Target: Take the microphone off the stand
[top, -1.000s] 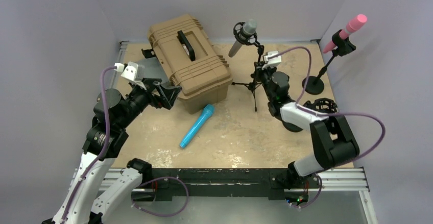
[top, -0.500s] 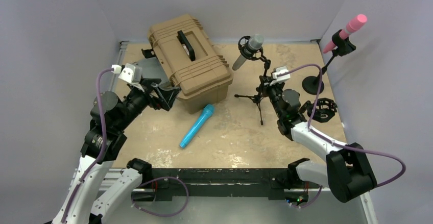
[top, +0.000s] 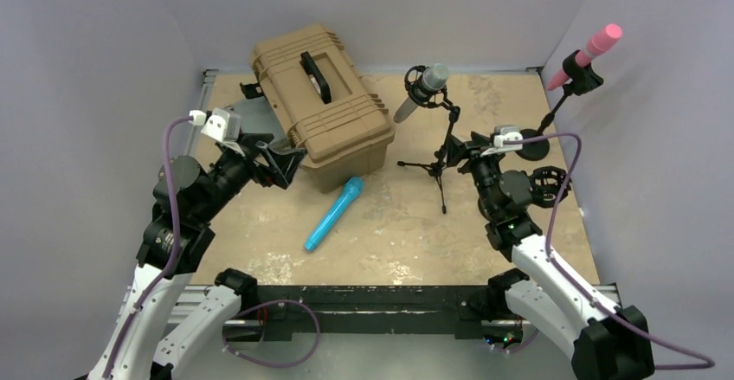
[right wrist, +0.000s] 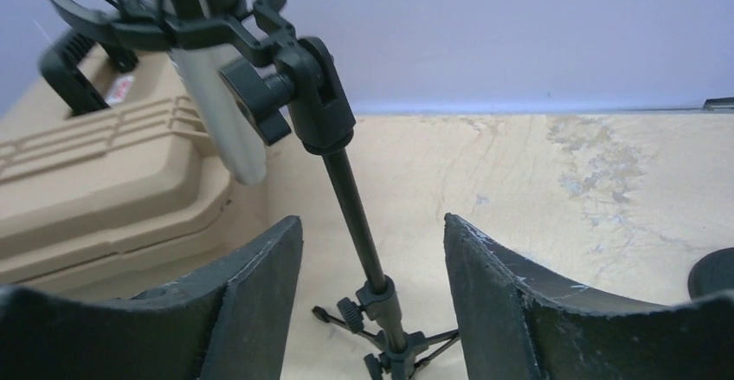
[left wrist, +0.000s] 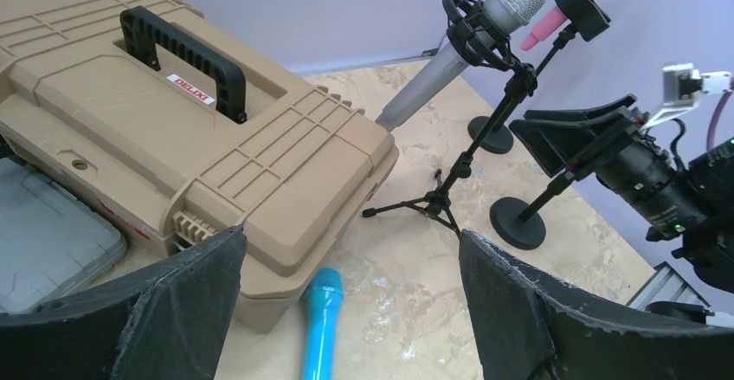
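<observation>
**While the right gripper stands spread beside the tripod stand, the grey microphone sits clipped at its top**

From the top view, the grey microphone rests in the stand's ring mount, beyond the right gripper and to its left, apart from it. Its long axis is tilted: the mesh head points up and toward the far right, and the tail slants down toward the tan case. The gripper is just beside the stand's pole, partway up. The left gripper, also spread, is at the case's near corner, well apart from the stand. A blue microphone lies flat on the tabletop between the arms.

In the left wrist view, the wide-apart fingers frame the case, and the grey microphone leans head-up to the right of it.

In the right wrist view, the pole rises in the gap between the parted fingers and touches neither. The microphone hangs above and to the left, tail downward.
</observation>
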Controlling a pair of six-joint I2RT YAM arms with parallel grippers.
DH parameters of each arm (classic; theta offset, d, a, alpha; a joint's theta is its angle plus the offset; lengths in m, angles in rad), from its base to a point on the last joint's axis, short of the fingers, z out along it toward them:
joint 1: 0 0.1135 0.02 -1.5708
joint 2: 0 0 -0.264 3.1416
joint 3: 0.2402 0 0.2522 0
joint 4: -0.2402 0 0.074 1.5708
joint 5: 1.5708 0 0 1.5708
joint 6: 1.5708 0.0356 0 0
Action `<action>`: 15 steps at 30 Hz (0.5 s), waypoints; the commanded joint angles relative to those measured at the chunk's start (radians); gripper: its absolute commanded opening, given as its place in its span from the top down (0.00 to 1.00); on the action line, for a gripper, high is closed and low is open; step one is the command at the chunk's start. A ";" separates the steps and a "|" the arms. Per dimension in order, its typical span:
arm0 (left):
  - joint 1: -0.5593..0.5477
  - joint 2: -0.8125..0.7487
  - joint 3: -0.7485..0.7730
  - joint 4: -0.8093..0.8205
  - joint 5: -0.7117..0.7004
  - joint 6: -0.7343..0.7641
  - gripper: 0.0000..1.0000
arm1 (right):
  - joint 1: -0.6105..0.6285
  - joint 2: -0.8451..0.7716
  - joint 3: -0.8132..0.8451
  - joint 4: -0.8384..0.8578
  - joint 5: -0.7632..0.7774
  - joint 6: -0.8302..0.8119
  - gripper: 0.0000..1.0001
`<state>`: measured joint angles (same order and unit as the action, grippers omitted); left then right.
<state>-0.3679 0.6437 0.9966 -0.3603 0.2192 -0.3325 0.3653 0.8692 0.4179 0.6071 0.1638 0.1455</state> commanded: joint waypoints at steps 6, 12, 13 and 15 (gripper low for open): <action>-0.006 0.016 0.025 0.035 0.015 -0.017 0.10 | -0.004 -0.143 0.164 -0.187 -0.030 0.189 0.35; -0.006 0.014 0.027 0.032 0.011 -0.014 0.09 | -0.003 0.039 0.466 -0.318 -0.109 0.179 0.34; -0.006 0.014 0.027 0.032 0.008 -0.014 0.09 | -0.003 0.071 0.514 -0.331 -0.119 0.181 0.33; -0.006 0.013 0.027 0.032 0.009 -0.014 0.09 | -0.003 0.138 0.601 -0.384 -0.125 0.188 0.33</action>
<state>-0.3679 0.6590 0.9966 -0.3607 0.2214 -0.3340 0.3641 0.9112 0.8593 0.3317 0.0937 0.3111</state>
